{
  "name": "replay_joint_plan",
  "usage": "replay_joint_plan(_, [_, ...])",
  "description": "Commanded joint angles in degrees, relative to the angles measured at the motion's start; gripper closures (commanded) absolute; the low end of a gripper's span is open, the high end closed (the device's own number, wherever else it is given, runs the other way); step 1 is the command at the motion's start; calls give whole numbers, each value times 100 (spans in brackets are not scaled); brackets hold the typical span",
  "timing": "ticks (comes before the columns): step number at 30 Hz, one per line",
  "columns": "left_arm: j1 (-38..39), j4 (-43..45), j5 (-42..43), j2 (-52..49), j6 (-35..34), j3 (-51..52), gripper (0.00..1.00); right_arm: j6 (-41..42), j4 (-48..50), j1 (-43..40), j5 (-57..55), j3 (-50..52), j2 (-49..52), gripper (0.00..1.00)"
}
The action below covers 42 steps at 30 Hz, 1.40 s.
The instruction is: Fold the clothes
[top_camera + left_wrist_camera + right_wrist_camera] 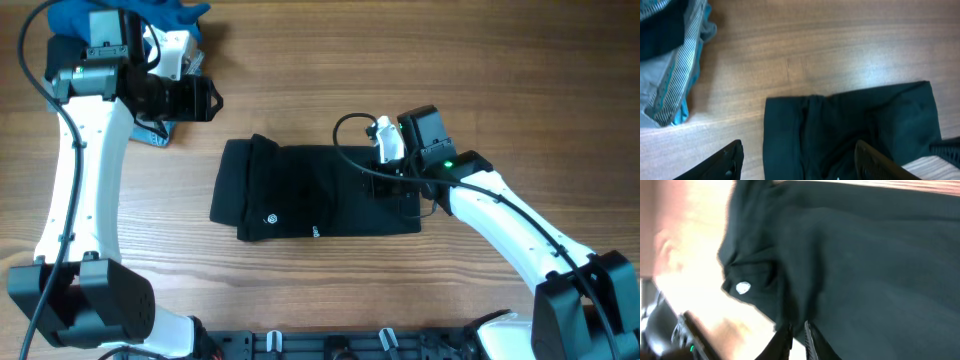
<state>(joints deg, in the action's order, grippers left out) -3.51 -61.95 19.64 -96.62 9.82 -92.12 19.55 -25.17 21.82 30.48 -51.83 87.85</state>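
A black garment [300, 190] lies folded flat in the middle of the table, with a small white logo near its front edge. It also shows in the left wrist view [880, 120] and the right wrist view [865, 255]. My right gripper [387, 183] hovers above the garment's right part. In the right wrist view its fingers [799, 330] are shut and empty above the black cloth. My left gripper [205, 98] hovers above the table beyond the garment's left end. Its fingers [799, 155] are wide open and empty.
A pile of other clothes, blue and grey-striped [150, 20], lies at the far left corner under the left arm. It also shows in the left wrist view [670, 65]. Bare wooden table [500, 80] surrounds the garment.
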Motion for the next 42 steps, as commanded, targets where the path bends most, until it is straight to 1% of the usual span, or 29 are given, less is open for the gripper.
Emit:
replay_joint_plan(1, [-9, -339, 114, 92, 24, -24, 30, 916, 28, -2, -682, -28, 280, 92])
replay_joint_plan(2, [-9, -496, 116, 92, 22, 122, 30, 975, 28, -4, -754, -7, 396, 92])
replay_joint_plan(3, [-9, -584, 116, 92, 22, 352, 27, 1047, 31, -4, -787, 0, 616, 92])
replay_joint_plan(5, [-9, -439, 153, 92, 20, 874, 20, 1038, 199, -2, -785, 0, 992, 93])
replay_joint_plan(6, [-9, -214, 284, 92, -4, 1259, 16, 1038, 297, -2, -780, 0, 1154, 93])
replay_joint_plan(8, [-9, 164, 529, 92, -7, 1801, 13, 1029, 428, -2, -782, 0, 1403, 93])
replay_joint_plan(10, [-9, 625, 588, 92, -24, 2415, 7, 975, 433, -2, -782, 0, 1558, 93])
replay_joint_plan(12, [-11, 1316, 590, 92, -153, 3141, 1, 892, 442, -4, -787, 0, 1582, 92])
replay_joint_plan(16, [-15, 1790, 503, 92, -149, 3692, 0, 894, 503, -4, -782, 0, 1582, 92])
replay_joint_plan(18, [-15, 1899, 28, 92, -151, 3847, 0, 890, 505, -4, -782, 0, 1582, 92])
replay_joint_plan(19, [-15, 2020, -17, 92, -155, 3921, 0, 890, 505, -4, -785, 0, 1582, 92])
replay_joint_plan(21, [-13, 2474, 55, 81, -459, 4146, 0, 890, 505, -4, -785, 0, 1582, 92])
replay_joint_plan(23, [-9, 2844, 584, -33, -476, 4411, 0, 881, 507, -4, -785, 0, 1582, 92])
replay_joint_plan(26, [24, 3128, 1342, -393, -472, 4572, 0, 837, 525, -4, -785, 0, 1582, 92])
replay_joint_plan(28, [111, 3228, 1593, -667, -472, 4572, 0, 743, 544, -2, -782, 0, 1582, 92])
replay_joint_plan(31, [295, 3298, 1635, -922, -472, 4572, 1, 743, 546, -4, -782, 0, 1582, 92])
replay_joint_plan(33, [417, 3329, 1628, -949, -472, 4572, 6, 743, 544, -4, -782, 0, 1582, 93])
replay_joint_plan(34, [461, 3340, 1558, -949, -474, 4572, 19, 743, 544, -4, -782, 0, 1582, 93])
replay_joint_plan(39, [490, 3300, 1504, -946, -472, 4572, 72, 743, 533, -4, -782, 0, 1582, 93])
replay_joint_plan(41, [483, 3296, 1504, -944, -474, 4566, 89, 745, 522, -4, -778, 0, 1580, 94])
replay_joint_plan(42, [452, 3198, 1504, -922, -474, 4511, 95, 745, 514, -4, -715, 0, 1576, 94])
